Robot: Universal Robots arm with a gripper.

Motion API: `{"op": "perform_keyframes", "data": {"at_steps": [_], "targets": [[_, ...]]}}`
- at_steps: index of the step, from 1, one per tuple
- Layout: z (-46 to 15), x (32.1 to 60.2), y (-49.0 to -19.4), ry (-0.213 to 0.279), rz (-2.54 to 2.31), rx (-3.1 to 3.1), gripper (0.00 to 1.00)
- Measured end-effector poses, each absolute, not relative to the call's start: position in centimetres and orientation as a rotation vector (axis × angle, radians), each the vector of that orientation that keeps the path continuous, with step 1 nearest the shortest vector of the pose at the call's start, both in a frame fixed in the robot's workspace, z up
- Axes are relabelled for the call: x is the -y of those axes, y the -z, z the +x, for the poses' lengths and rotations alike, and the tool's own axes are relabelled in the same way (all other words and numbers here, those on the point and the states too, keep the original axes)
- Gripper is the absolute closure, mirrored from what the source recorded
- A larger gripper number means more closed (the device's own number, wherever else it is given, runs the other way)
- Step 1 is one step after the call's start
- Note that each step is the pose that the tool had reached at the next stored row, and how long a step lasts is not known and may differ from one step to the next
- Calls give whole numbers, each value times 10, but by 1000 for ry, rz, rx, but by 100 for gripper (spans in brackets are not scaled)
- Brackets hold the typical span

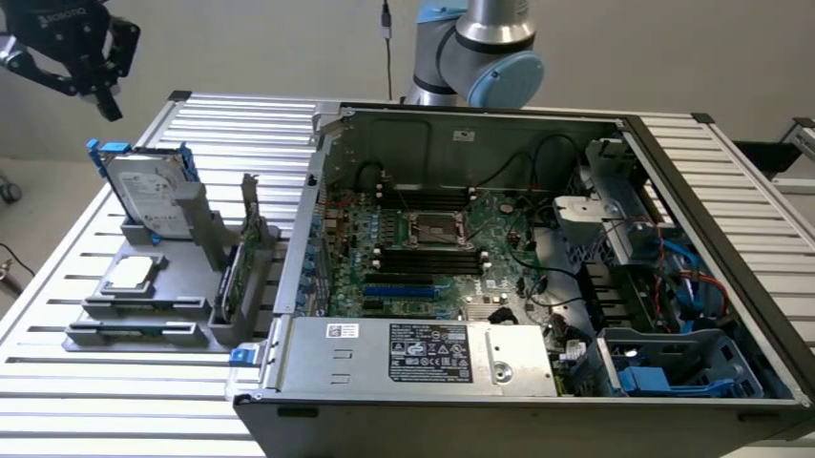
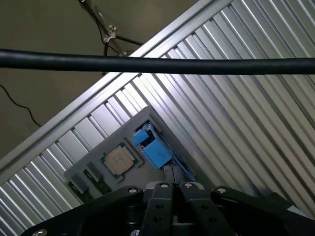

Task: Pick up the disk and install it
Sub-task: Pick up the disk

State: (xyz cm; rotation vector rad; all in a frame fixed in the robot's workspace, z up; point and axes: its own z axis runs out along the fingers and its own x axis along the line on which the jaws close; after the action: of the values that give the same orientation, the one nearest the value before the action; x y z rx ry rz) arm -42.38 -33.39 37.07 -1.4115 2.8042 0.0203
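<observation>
Gripper: raised above the far corner of the slatted table at the exterior view's left, touching nothing; in the wrist view its fingers are pressed together with nothing between them — closed and empty.

Disk: not lifted; it stands on edge in the grey holder on the table, at the exterior view's left of the open computer case; silver-grey face and white label visible, blue rails showing at its upper corners; it sits below the gripper and well apart from it.

CPU chip: lying flat on the same holder, just beside the disk on the near side.

Card: standing on edge in the holder, between the disk and the case wall.

Power-supply box: seated along the near edge of the case.

Black cable: crosses the wrist view — between camera and table.
</observation>
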Motion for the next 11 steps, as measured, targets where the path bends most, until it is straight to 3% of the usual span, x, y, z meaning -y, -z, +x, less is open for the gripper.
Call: {"op": "perform_keyframes", "data": {"at_steps": [11], "targets": [[-424, 334, -370, -21, -1685, -2650, 89]]}}
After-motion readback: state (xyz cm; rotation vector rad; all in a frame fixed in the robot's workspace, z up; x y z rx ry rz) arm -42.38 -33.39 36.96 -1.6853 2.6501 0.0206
